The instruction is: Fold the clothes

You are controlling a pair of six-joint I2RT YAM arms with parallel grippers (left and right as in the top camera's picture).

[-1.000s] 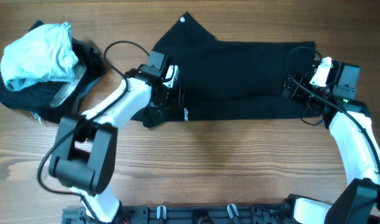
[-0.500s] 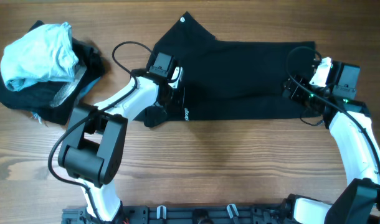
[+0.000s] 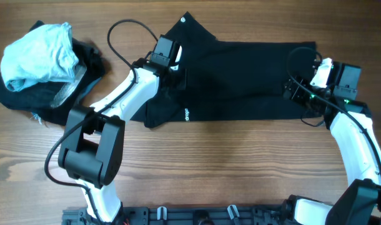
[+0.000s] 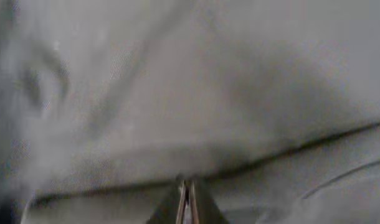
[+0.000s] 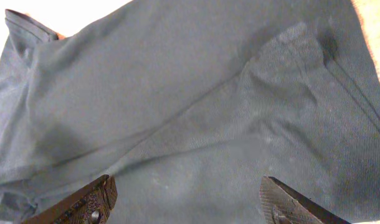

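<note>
A black garment (image 3: pixel 240 81) lies spread across the far middle of the wooden table (image 3: pixel 228 169). My left gripper (image 3: pixel 177 74) is over its left part, shut, with nothing between the fingertips. The left wrist view shows the closed gripper (image 4: pixel 187 194) at a fold line of the cloth (image 4: pixel 209 93). My right gripper (image 3: pixel 296 94) hovers at the garment's right end. In the right wrist view that gripper (image 5: pixel 185 186) stands wide open above the fabric (image 5: pixel 177 93), with nothing between its fingers (image 5: pixel 93 202).
A pile of clothes sits at the far left: a light blue garment (image 3: pixel 37 56) on top of dark ones (image 3: pixel 59 94). The left arm's cable (image 3: pixel 118 37) loops between the pile and the black garment. Bare wood runs along the table's front half.
My left gripper moved toward the far edge over the garment's left part and closed. The right gripper stayed in place, still open.
</note>
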